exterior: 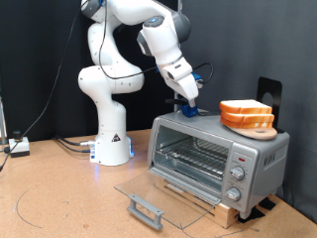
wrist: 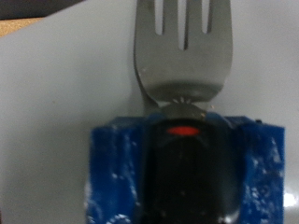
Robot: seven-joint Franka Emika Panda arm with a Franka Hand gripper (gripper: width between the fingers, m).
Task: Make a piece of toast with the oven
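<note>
The silver-grey oven (exterior: 260, 151) stands at the exterior view's right with its glass door (exterior: 163, 190) dropped flat and the wire rack showing inside. Three slices of toast (exterior: 246, 109) are stacked on a wooden board (exterior: 256, 128) on the oven's top, right of the gripper. My gripper (exterior: 190, 102) hangs low over the oven's top left corner, right at a blue block (exterior: 196, 113). The wrist view is filled by a metal fork (wrist: 182, 56) whose black handle runs through that blue block (wrist: 112, 177), lying on the grey oven top (wrist: 56, 84). No fingers show there.
The door's grey bar handle (exterior: 146, 210) juts out over the brown table in front of the oven. The robot's white base (exterior: 111, 139) stands at the exterior view's left, with cables (exterior: 69, 144) beside it. A black upright object (exterior: 267, 91) rises behind the toast.
</note>
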